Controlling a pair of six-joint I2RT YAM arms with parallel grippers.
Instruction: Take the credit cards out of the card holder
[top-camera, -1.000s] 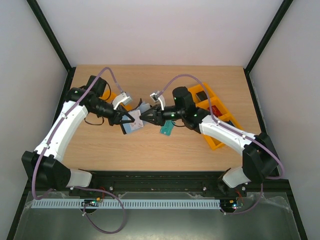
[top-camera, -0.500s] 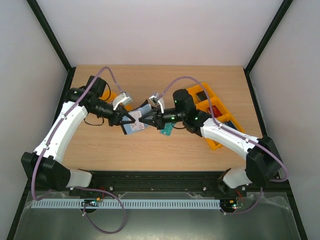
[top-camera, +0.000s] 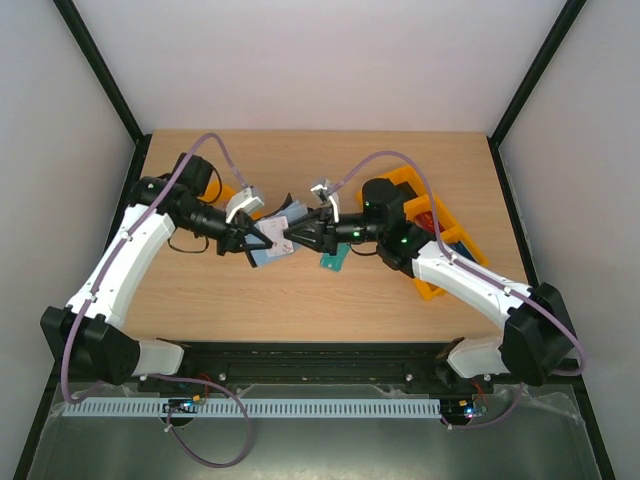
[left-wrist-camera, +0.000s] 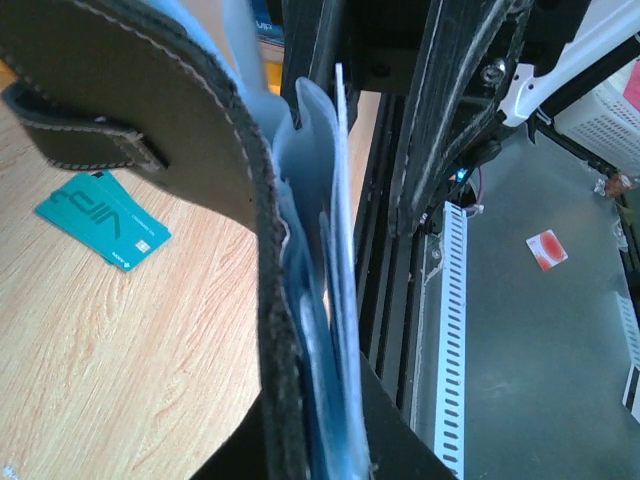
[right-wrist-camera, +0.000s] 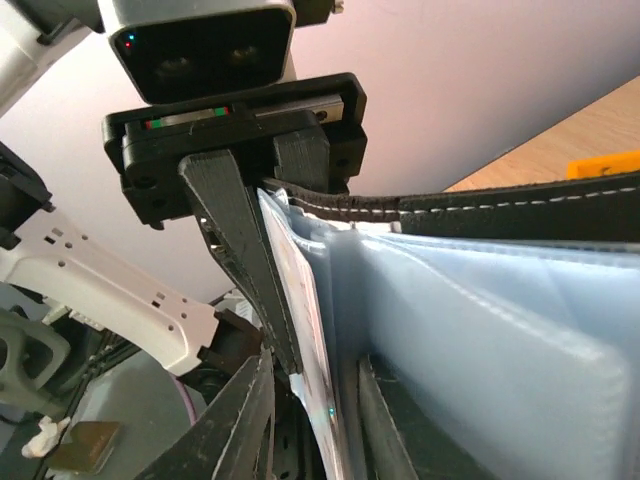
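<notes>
Your left end effector (top-camera: 262, 240) is clamping the card holder (top-camera: 273, 248) and holding it up off the surface (top-camera: 300, 300), roughly midway between the two arms. In the left wrist view the card holder (left-wrist-camera: 180, 110) is standing on edge. Its black stitched cover is curving away to the left, and the blue-grey inner leaves are fanning up out of the closed jaws of the left end effector (left-wrist-camera: 310, 450).

Your right end effector (top-camera: 290, 237) is reaching in from the other side, with its tips at the card holder's open edge. In the right wrist view, the right end effector (right-wrist-camera: 315, 360) is standing with its jaws narrowly apart, one finger on each side of a thin pale leaf. A dark gap is showing on both sides of that leaf, so nothing is being pinched. I cannot tell whether the leaf is a card or a sleeve.

The credit cards (top-camera: 333, 261) that are already out are lying overlapped on the surface, just below the right end effector and well clear of the card holder. The left wrist view shows these teal credit cards (left-wrist-camera: 103, 221) with their printed faces up.

An orange tray (top-camera: 420, 190) is sitting behind your right arm.
</notes>
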